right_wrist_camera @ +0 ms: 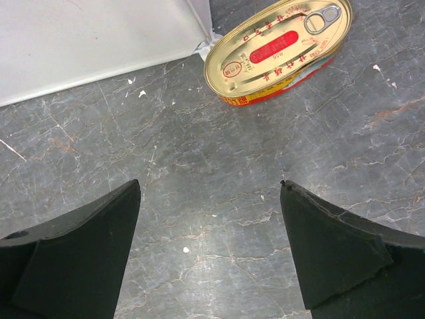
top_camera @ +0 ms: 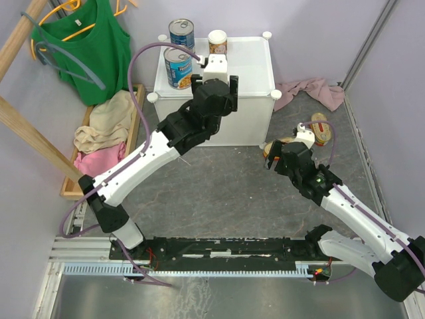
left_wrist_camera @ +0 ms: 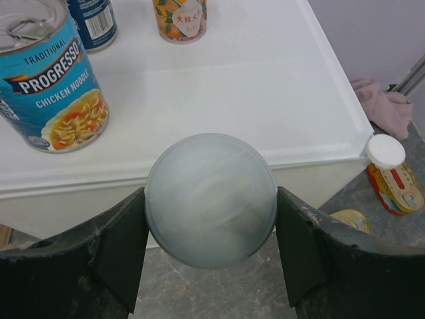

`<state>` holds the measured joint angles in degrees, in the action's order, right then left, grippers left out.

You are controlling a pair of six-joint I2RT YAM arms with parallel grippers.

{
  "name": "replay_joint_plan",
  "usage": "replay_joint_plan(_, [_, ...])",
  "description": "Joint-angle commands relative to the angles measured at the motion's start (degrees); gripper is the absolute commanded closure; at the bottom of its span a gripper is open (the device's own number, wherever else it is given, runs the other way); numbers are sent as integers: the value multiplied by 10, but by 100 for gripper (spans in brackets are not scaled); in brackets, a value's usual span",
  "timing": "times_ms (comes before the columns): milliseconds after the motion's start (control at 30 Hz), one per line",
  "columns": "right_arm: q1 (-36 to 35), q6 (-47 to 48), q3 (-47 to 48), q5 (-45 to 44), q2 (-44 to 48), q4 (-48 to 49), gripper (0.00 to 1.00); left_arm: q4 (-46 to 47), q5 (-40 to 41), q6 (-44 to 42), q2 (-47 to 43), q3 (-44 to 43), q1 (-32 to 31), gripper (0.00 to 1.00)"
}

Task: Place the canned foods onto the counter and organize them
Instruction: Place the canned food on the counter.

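Here, left end effector (left_wrist_camera: 210, 199) grips a round white-topped can (left_wrist_camera: 210, 179); right end effector (right_wrist_camera: 209, 186) gapes near an oval gold tin (right_wrist_camera: 279, 50).

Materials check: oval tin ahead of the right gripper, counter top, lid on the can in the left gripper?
Oval tin: metal, glossy gold lacquer; pull ring and rolled rim show it. Counter top: likely moulded plastic, smooth white, soft sheen. Small can's lid: probably plastic, frosted translucent, cloudy streaks inside.

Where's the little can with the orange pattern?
Overhead view: the little can stands at the white counter's far edge, just right of the rear blue soup can.
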<state>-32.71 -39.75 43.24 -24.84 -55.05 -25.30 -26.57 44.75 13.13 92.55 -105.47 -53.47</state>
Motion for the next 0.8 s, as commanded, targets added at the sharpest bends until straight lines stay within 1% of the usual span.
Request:
replay_joint_plan(0, [3,2,10,6,10,14,7,21,-21,-15,15,-62,24,97])
replay_joint_plan(233, [3,-2,5,15,4,28,7,17,-50,-2,49,-98,54,97])
replay_joint_plan(467, [3,-2,-3,19,2,40,7,20,-60,-3,81,-134,77,97])
replay_joint_plan(767, [3,-2,-9,30,-6,58,7,18,-69,-9,117,-175,90,97])
